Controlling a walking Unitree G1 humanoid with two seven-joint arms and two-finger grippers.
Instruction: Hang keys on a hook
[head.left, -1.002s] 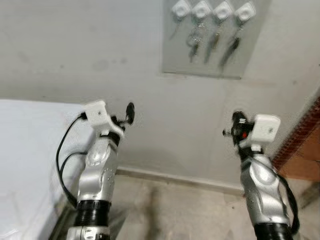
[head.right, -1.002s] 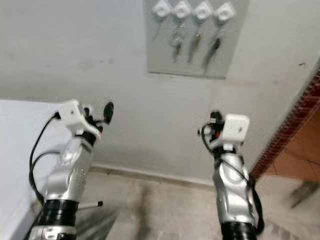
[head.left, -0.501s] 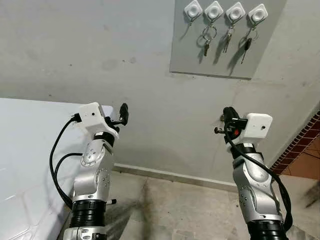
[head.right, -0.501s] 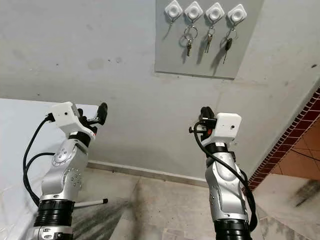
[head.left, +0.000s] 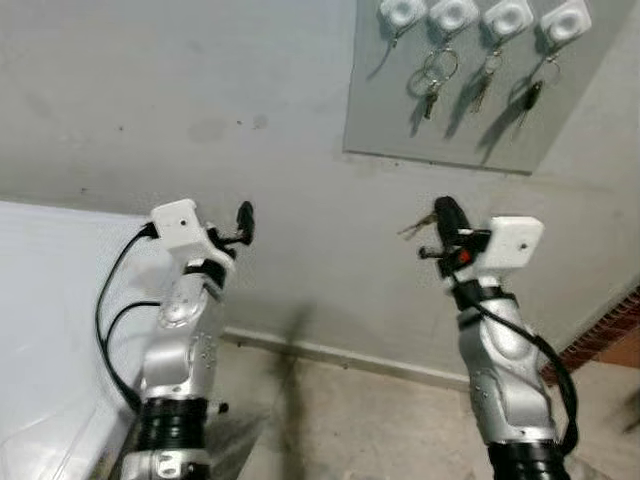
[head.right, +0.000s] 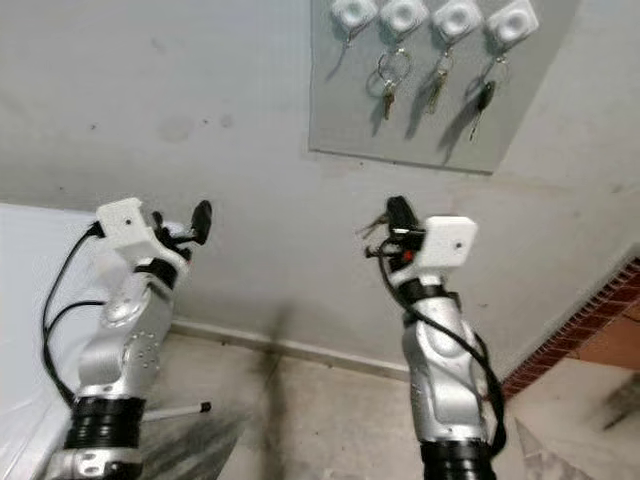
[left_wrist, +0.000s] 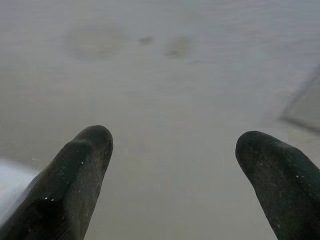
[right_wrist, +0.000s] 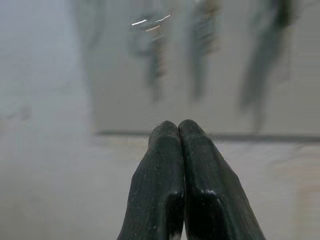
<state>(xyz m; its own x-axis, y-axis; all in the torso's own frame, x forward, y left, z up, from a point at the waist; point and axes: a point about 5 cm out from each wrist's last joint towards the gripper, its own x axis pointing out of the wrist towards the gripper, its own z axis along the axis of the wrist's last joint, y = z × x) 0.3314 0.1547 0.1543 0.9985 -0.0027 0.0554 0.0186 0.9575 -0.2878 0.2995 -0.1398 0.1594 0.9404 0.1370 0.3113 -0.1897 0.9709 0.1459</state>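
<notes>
A grey board on the wall carries a row of white hooks. The leftmost hook is bare, and the other three each hold hanging keys. My right gripper is raised below the board, short of the wall, shut on the keys. A small brownish key end sticks out beside its fingers. In the right wrist view the fingertips press together and point at the blurred board. My left gripper is held up further left, facing bare wall, with its fingers wide apart and nothing between them.
A white surface lies at the left beside my left arm. A stone floor runs below the wall's baseboard. A brick edge stands at the far right.
The whole picture has shifted and blurred, so the camera moved; the board now sits further right. Both arms have moved but stay raised, right fingers still shut.
</notes>
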